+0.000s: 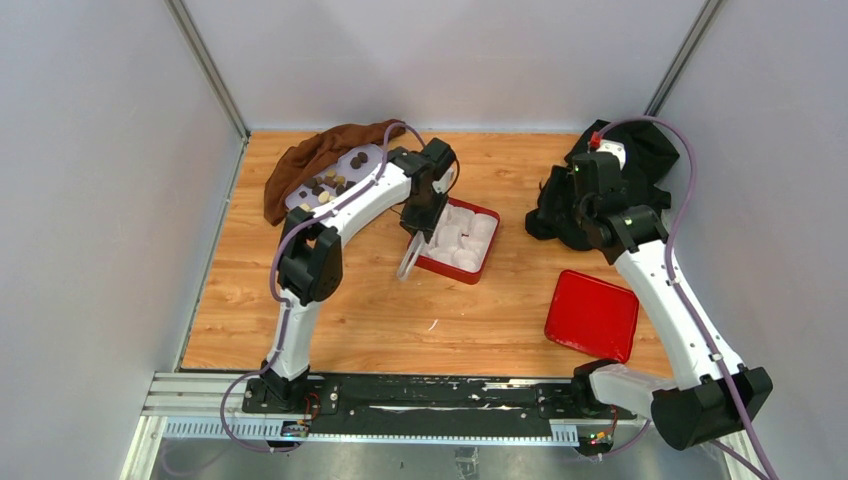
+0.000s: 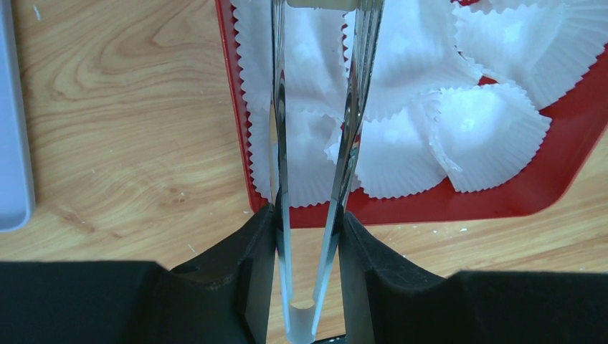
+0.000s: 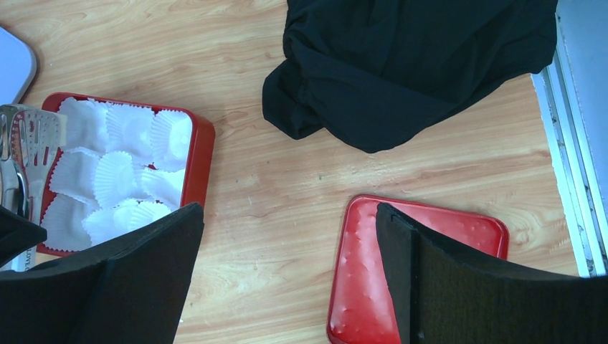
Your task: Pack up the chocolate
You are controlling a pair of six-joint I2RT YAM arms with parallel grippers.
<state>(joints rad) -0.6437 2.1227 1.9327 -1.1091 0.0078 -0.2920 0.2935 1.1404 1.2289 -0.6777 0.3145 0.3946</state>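
Observation:
The chocolate, several small dark and tan pieces, lies on a pale tray at the back left. My left gripper is shut on metal tongs. The tongs' hinge end hangs outside a red box. Their tips reach over the white paper cups that fill the box. A pale tan piece shows between the tong tips. My right gripper is open and holds nothing, hanging above a black cloth at the right.
A brown cloth lies under and behind the pale tray. A black cloth is heaped at the back right. A red lid lies flat at the front right.

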